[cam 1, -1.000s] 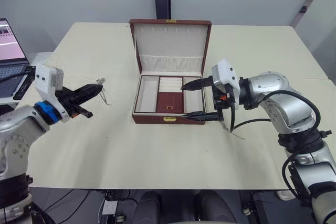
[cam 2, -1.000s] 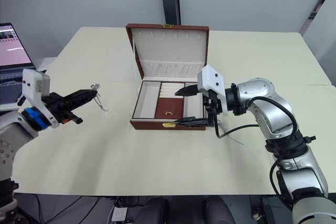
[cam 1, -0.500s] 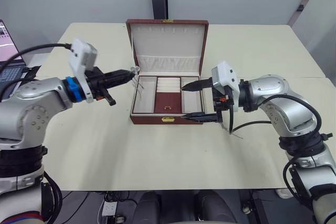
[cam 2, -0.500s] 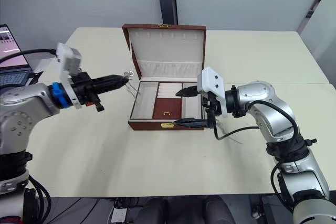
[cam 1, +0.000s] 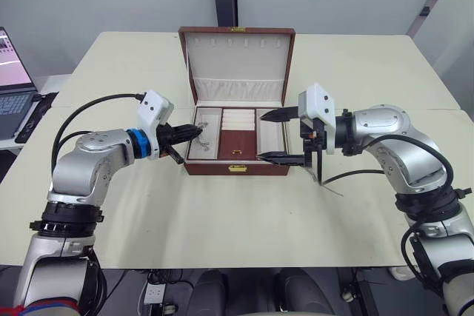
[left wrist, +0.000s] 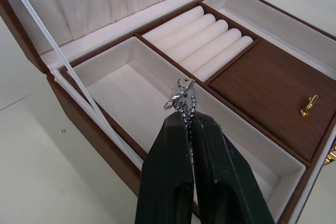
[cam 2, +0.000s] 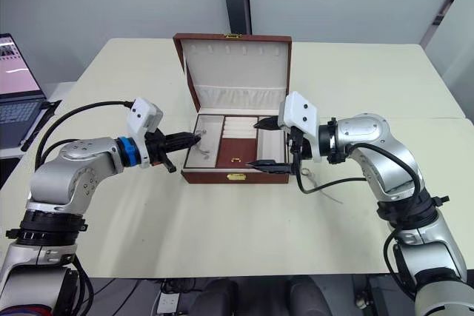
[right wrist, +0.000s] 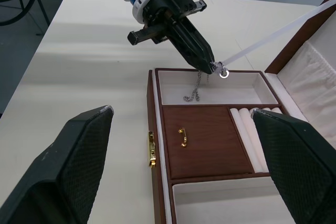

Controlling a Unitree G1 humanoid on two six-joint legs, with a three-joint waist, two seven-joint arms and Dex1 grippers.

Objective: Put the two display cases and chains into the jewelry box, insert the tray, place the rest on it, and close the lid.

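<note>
The jewelry box (cam 1: 237,169) stands open mid-table, its lid (cam 1: 237,57) upright at the back. Inside sits the tray (cam 1: 238,143), with cream compartments, ring rolls and a brown panel carrying a gold pull (left wrist: 308,105). My left gripper (cam 1: 198,132) is shut on a thin silver chain (left wrist: 181,95). The chain hangs over the tray's left compartment, and its lower end (right wrist: 195,94) touches the lining. My right gripper (cam 1: 261,137) is open at the box's right side, one finger over the right compartment and one by the front wall. The two display cases are out of view.
A laptop (cam 1: 11,72) sits off the table's left edge. A white ribbon stay (left wrist: 52,40) runs from the lid to the box's left wall, close to my left gripper. A black cable (cam 1: 329,181) from my right arm droops onto the table.
My left gripper carried the chain from the table's left side to the box, then down over the tray's left compartment. The right gripper barely moved.
</note>
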